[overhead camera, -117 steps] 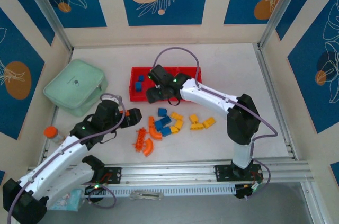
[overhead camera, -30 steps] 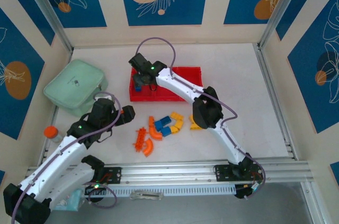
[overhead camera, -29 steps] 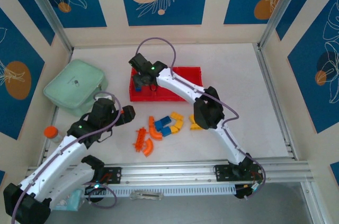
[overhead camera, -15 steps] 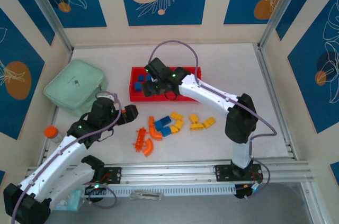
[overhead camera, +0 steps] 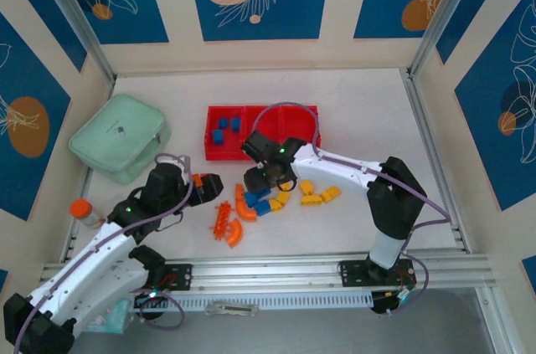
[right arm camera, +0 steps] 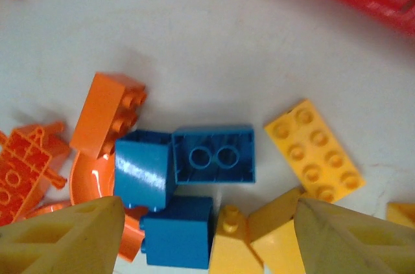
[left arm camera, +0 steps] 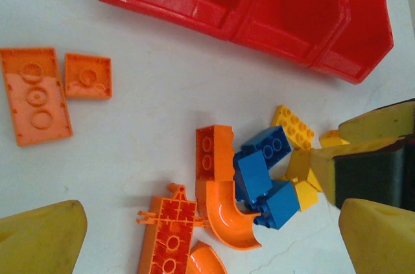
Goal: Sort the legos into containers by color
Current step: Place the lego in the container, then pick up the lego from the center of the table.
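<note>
The red tray (overhead camera: 301,110) lies at mid-table, with three blue legos (overhead camera: 224,130) in its left container. In front of it lies the loose pile: blue bricks (right arm camera: 213,154), yellow bricks (right arm camera: 314,151), an orange curved piece (left arm camera: 227,212) and a ridged orange piece (left arm camera: 168,235). My right gripper (overhead camera: 266,178) hangs low over the pile, open, its fingers (right arm camera: 65,235) straddling a blue and a yellow brick without closing on them. Left of the pile, my left gripper (overhead camera: 205,185) stands open and holds nothing. Two flat orange plates (left arm camera: 35,96) lie on the table beside it.
A mint-green lidded case (overhead camera: 120,136) sits at the far left. An orange-capped bottle (overhead camera: 79,209) stands by the left wall. A metal rail (overhead camera: 335,270) runs along the near edge. Three yellow bricks (overhead camera: 321,195) lie right of the pile.
My right gripper has come back from the tray's left container, where a blue brick stayed behind, and dropped over the pile. The left gripper has edged right towards the bricks.
</note>
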